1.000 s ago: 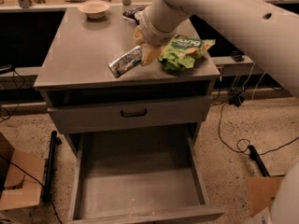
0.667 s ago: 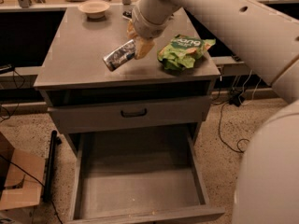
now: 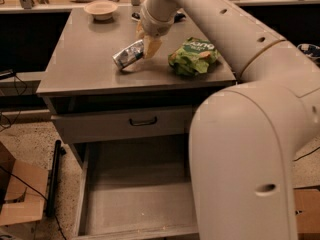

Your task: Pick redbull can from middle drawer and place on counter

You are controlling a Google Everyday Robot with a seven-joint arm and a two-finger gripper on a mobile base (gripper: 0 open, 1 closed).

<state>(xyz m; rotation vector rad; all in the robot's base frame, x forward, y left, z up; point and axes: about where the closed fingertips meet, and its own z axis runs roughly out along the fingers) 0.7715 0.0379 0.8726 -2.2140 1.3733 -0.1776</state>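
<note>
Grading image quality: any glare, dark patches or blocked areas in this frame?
Camera view: warm, dim light; highlights on the can, being released by the claw on the counter; the open drawer's floor lies in shadow; the arm blocks the lower right.

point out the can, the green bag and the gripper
can (image 3: pixel 128 55), camera view, middle of its silver side
green bag (image 3: pixel 194 56), camera view, centre of its front
gripper (image 3: pixel 147 48), camera view, between its fingertips, over the counter (image 3: pixel 85 59) at the can's right end

The gripper (image 3: pixel 148 45) releases the tilted silver redbull can (image 3: pixel 128 55) on the counter (image 3: pixel 85 64); middle drawer (image 3: pixel 135 201) open.
</note>
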